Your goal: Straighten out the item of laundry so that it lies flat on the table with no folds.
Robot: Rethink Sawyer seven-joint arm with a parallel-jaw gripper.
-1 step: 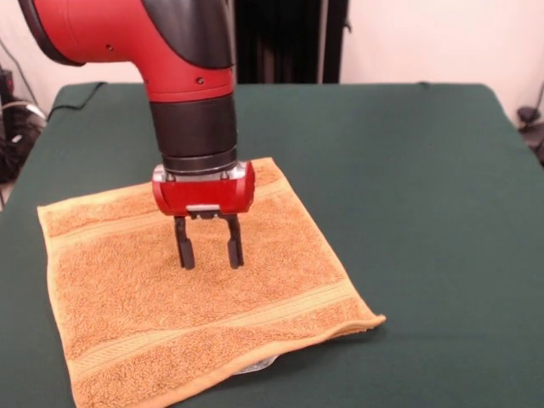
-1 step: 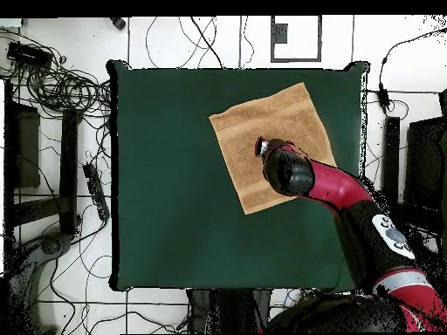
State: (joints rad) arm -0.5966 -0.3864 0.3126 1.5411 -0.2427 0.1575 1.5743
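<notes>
Front view: towel (image 1: 212,314) sits at the left-near part of the green bench (image 1: 425,212), its near corner running off the picture's bottom edge. Wide bare cloth to the right and behind it; little room on the left. Towel is orange-tan terry, spread out nearly flat, one stripe band near the far edge and one near the near edge. Right corner curls up slightly; something small and pale peeks from under the near edge. Gripper (image 1: 209,246) points down at a slight tilt over the towel's middle, fingers (image 1: 184,248) spread apart, pinching nothing, tips at or just above the pile, contact unclear.

Overhead view: towel (image 2: 262,131) lies in the bench's (image 2: 175,174) upper right part, close to the top edge, near the right edge, large free area left and below. Square, rotated, sides slanted to the bench edges, no long axis. Arm covers its lower right part; gripper (image 2: 261,146) barely visible.
</notes>
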